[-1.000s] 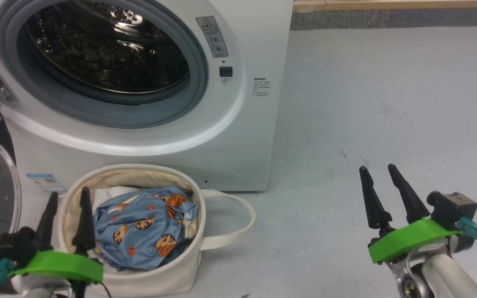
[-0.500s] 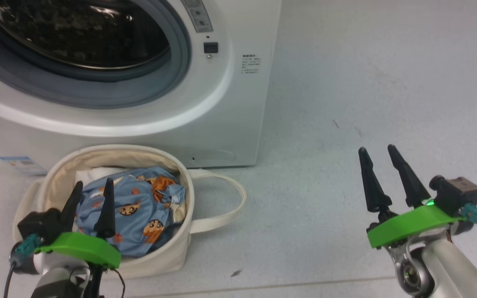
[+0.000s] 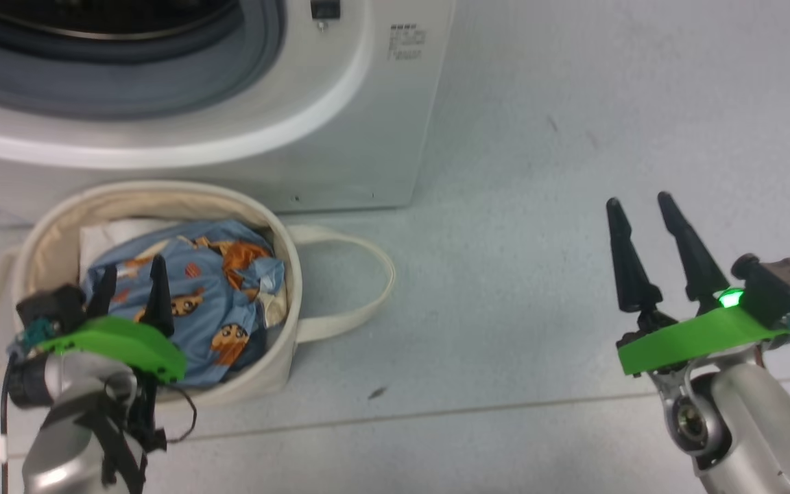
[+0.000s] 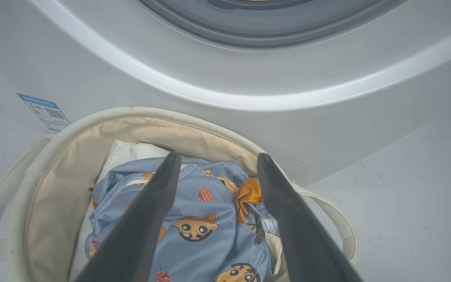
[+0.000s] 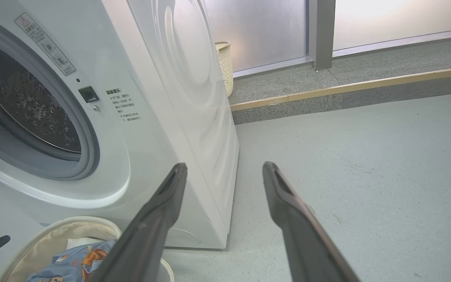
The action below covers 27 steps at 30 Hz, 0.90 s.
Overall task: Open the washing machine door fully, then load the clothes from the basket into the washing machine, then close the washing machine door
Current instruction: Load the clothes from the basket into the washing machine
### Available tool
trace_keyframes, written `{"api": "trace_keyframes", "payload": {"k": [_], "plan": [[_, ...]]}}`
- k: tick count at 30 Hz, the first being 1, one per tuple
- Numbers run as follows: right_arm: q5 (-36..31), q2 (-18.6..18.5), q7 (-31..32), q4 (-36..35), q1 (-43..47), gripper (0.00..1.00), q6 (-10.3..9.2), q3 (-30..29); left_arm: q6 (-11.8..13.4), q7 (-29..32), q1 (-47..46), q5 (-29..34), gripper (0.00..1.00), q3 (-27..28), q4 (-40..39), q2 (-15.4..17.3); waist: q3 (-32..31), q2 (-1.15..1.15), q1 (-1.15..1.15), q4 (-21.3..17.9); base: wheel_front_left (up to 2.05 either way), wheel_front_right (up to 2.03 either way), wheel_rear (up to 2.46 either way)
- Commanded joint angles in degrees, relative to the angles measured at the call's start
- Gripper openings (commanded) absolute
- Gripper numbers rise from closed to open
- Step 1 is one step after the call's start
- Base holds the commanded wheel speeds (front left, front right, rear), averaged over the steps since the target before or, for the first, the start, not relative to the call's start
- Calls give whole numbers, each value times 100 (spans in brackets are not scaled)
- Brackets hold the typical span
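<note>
Cream canvas basket (image 3: 162, 186) stood at the lower left of the head view, on the floor (image 3: 505, 288) just before the washing machine (image 3: 340, 137), and the clothes (image 3: 230, 302) lay inside it. You had the left gripper (image 3: 133, 266) over the clothes, its jaws released and holding nothing. Your right gripper (image 3: 639, 199) was at the lower right, above the floor, jaws also released.
</note>
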Motion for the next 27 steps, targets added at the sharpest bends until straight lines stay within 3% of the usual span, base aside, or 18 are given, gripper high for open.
{"api": "trace_keyframes", "payload": {"k": [1, 16, 27], "plan": [[-67, -98, -71, -201, -24, 100, 5, 19, 0, -69, -116, 60, 100, 154, -44, 206, 273, 0, -1, 14, 0, 0, 0], [-254, -66, -71, -478, 49, 100, 5, -336, -223, -69, -1052, 84, 100, 33, 1418, 353, 1246, 0, -1, 56, 0, 0, 0], [-322, 46, -71, -690, 7, 100, 5, -475, -338, -3, -1412, 328, 100, -693, 1679, 459, 1787, 0, -1, -49, 0, 0, 0]]}}
